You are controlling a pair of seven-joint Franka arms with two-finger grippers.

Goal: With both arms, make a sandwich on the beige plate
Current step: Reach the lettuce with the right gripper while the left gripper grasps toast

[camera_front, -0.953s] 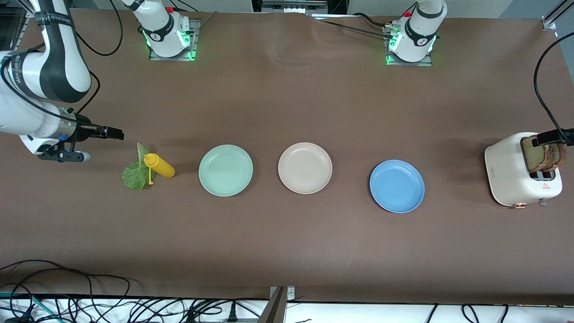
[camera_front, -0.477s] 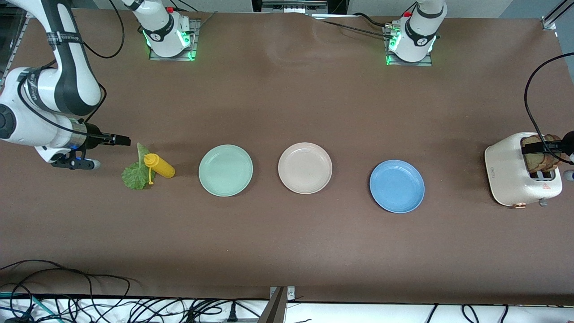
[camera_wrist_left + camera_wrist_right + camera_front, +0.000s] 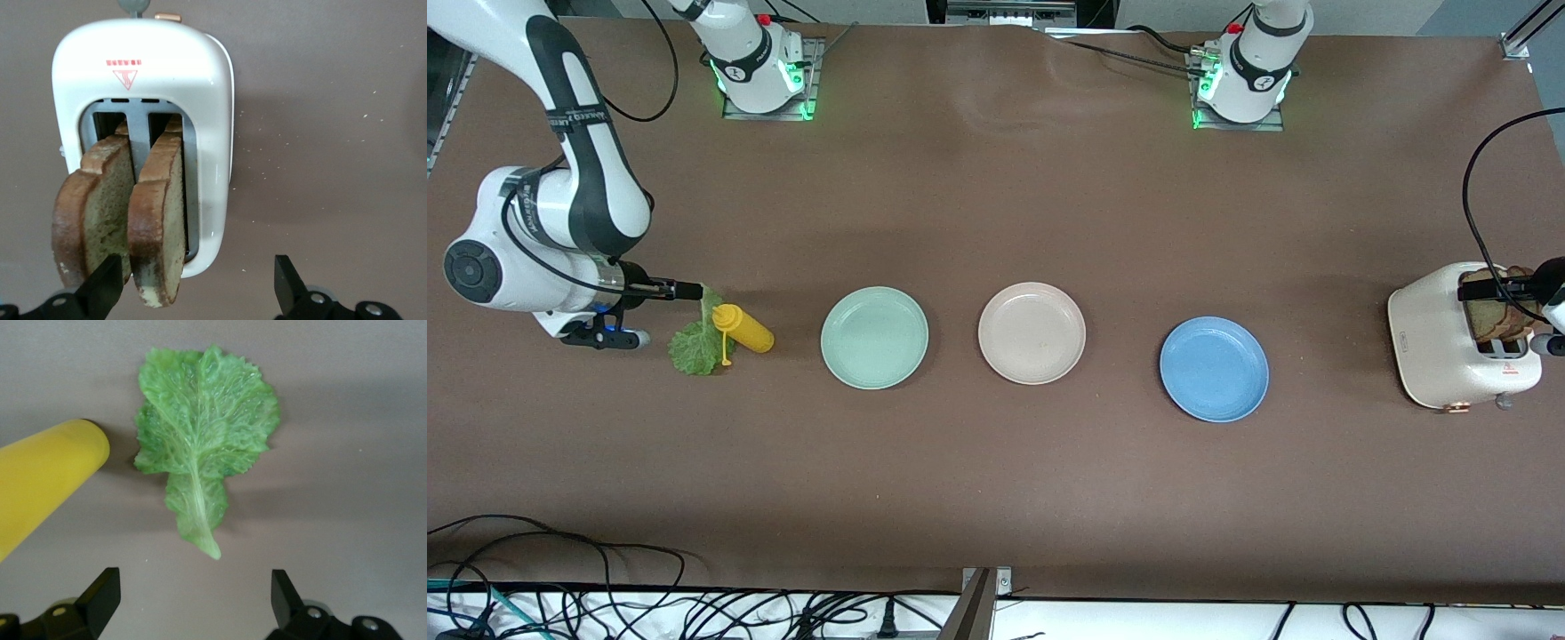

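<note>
- Right tool [image 3: 193, 603], fingers apart and empty, hovers over the stem end of the lettuce [image 3: 203, 460]. The yellow bottle [image 3: 43, 480] lies just beside the leaf, so a finger may knock it rolling.
- Left tool [image 3: 197, 290], fingers apart and empty, straddles one of two bread slices [image 3: 160, 220] standing in the toaster [image 3: 200, 87]. A finger between the slices may catch the second one, or tip the toaster.
- Beige plate [image 3: 1032, 332] sits bare mid-surface, between the green plate [image 3: 874, 337] and blue plate [image 3: 1214, 369]; a wrong-plate drop is possible.

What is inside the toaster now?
Two brown bread slices stand in the toaster, one per slot, their tops sticking out. Their lower parts are hidden inside the slots.
</note>
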